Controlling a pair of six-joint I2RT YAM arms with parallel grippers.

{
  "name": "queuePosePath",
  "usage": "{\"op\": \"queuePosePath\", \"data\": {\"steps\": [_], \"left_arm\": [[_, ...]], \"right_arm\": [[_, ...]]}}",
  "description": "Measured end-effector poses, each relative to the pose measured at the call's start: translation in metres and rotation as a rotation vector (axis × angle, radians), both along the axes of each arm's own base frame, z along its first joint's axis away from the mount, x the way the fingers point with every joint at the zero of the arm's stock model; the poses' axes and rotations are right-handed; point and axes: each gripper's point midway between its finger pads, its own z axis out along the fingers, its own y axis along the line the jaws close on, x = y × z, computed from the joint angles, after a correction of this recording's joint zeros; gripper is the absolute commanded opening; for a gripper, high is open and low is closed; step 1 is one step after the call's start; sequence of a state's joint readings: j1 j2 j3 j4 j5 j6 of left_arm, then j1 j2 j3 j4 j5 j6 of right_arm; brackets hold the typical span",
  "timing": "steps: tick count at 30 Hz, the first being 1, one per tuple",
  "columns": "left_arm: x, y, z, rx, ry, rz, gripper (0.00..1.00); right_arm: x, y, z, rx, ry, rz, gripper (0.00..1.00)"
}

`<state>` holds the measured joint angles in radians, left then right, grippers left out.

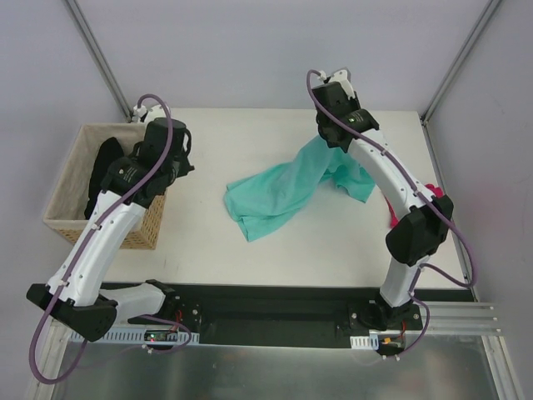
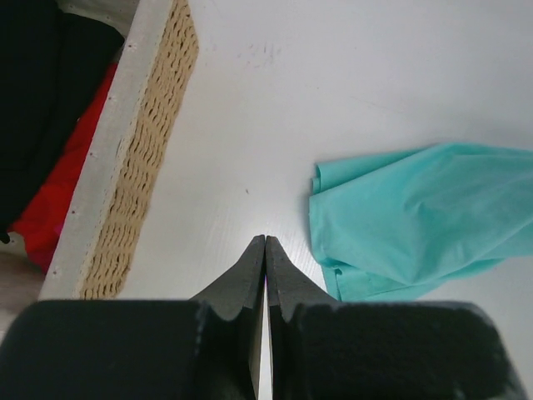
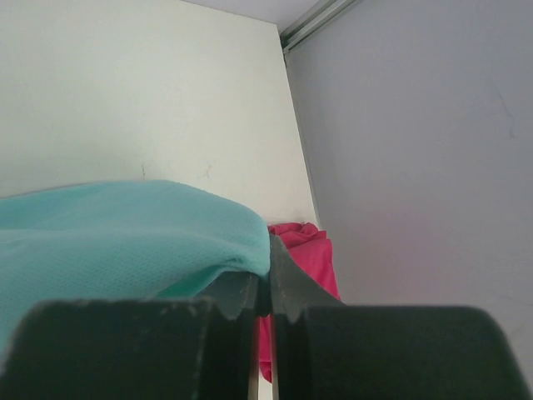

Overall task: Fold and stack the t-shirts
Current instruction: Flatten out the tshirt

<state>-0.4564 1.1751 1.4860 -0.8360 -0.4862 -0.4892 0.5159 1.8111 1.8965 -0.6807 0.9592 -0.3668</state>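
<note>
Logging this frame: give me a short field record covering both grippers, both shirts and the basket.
left gripper: shut, empty, over bare table beside the basket
right gripper: shut on teal t-shirt, one part lifted
teal t-shirt: unfolded, bunched, lower end trailing on the table
pink t-shirt: crumpled at the table's right edge, partly hidden by the right arm
basket: wicker, at the table's left, holding black cloth and red cloth
stack: none yet

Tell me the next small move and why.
Probably open the left gripper, whose jaws are shut on nothing, and move it to the loose end of the teal shirt. The right gripper pinches the other end, and the cloth hangs bunched.
</note>
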Motion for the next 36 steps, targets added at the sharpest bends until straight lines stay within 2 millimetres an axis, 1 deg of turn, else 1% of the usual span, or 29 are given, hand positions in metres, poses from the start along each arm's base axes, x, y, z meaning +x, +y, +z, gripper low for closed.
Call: {"op": "queuePosePath", "data": {"steps": [4, 11, 18, 21, 24, 26, 28, 33, 36], "left_arm": [[-0.004, 0.0, -0.01, 0.015, 0.041, -0.014, 0.0], [-0.015, -0.01, -0.046, 0.007, 0.155, -0.069, 0.0], [-0.017, -0.019, -0.057, -0.015, 0.2, -0.107, 0.0], [-0.017, -0.027, -0.063, -0.031, 0.227, -0.133, 0.0], [-0.016, -0.034, -0.07, -0.043, 0.26, -0.155, 0.0], [-0.016, -0.037, -0.075, -0.049, 0.279, -0.166, 0.0], [-0.017, -0.039, -0.078, -0.052, 0.291, -0.174, 0.0], [-0.016, -0.041, -0.081, -0.052, 0.303, -0.179, 0.0], [-0.016, -0.041, -0.082, -0.051, 0.305, -0.179, 0.0]], "right_arm": [[0.002, 0.004, -0.009, -0.008, 0.02, 0.004, 0.01], [0.017, 0.018, -0.031, -0.029, 0.061, 0.019, 0.01], [0.034, 0.028, -0.045, -0.052, 0.08, 0.03, 0.01], [0.043, 0.031, -0.054, -0.063, 0.088, 0.033, 0.01], [0.047, 0.032, -0.062, -0.071, 0.101, 0.036, 0.01], [0.051, 0.032, -0.063, -0.072, 0.099, 0.045, 0.01], [0.055, 0.035, -0.06, -0.068, 0.085, 0.057, 0.01], [0.073, 0.044, -0.041, -0.043, -0.005, 0.093, 0.01], [0.08, 0.05, -0.035, -0.028, -0.041, 0.12, 0.01]]}}
